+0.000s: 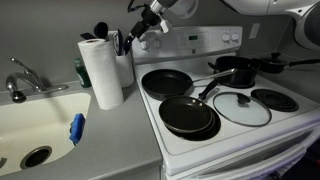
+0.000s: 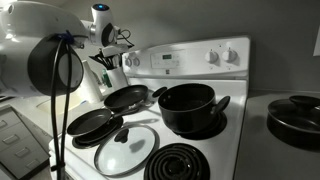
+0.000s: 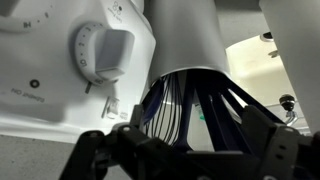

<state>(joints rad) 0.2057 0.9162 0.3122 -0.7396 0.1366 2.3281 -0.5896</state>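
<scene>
My gripper (image 1: 140, 28) hovers over a utensil holder (image 1: 125, 70) full of dark utensils, at the back left corner of the white stove (image 1: 200, 45). It also shows in an exterior view (image 2: 112, 40) above the utensils (image 2: 105, 62). In the wrist view the fingers (image 3: 185, 152) stand wide apart, with a wire whisk (image 3: 165, 105) and black utensil handles (image 3: 225, 110) between them. The fingers do not visibly press on any of them. A stove knob (image 3: 100, 50) is close on the left.
A paper towel roll (image 1: 100, 70) stands beside the holder. The stove carries two black pans (image 1: 167, 82) (image 1: 188, 115), a glass lid (image 1: 241, 107) and a black pot (image 1: 235, 70). A sink (image 1: 30, 120), faucet (image 1: 20, 78) and blue brush (image 1: 76, 128) lie beyond the roll.
</scene>
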